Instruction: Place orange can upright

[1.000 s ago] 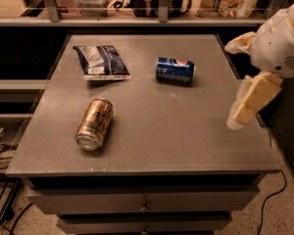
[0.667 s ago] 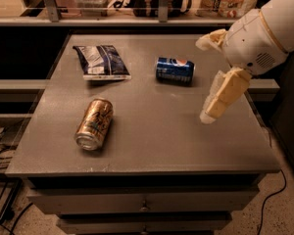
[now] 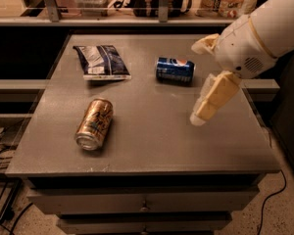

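The orange can [image 3: 94, 124] lies on its side on the grey table [image 3: 152, 146], at the front left, with its silver end toward the front edge. My gripper [image 3: 195, 82] hangs over the right half of the table, well to the right of the orange can and apart from it. It is open and empty. One finger [image 3: 213, 98] points down and to the left, and the other [image 3: 204, 44] sticks out near the blue can.
A blue Pepsi can [image 3: 175, 70] lies on its side at the back centre-right, just left of the gripper. A blue and white snack bag [image 3: 102, 61] lies flat at the back left. A railing and shelves run behind the table; drawers sit below its front edge.
The arm has moved left from the table's right edge to over its right half, nearer the blue can. The cans and the bag have not moved.
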Robot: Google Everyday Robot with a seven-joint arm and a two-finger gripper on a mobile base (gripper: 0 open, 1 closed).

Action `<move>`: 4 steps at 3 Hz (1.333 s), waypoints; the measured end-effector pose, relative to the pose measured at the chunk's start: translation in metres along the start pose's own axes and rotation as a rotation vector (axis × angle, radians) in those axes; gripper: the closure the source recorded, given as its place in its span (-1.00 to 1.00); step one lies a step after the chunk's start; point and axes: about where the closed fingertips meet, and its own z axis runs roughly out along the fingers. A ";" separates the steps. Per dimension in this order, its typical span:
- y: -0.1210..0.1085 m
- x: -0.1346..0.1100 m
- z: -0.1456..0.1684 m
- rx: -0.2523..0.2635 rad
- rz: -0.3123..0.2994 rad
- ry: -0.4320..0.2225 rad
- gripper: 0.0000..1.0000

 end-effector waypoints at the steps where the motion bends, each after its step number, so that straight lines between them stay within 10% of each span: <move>1: 0.002 -0.012 0.027 0.022 0.095 -0.040 -1.00; 3: -0.014 -0.031 0.056 0.146 0.271 -0.088 -1.00; 4: -0.013 -0.029 0.061 0.130 0.278 -0.068 -1.00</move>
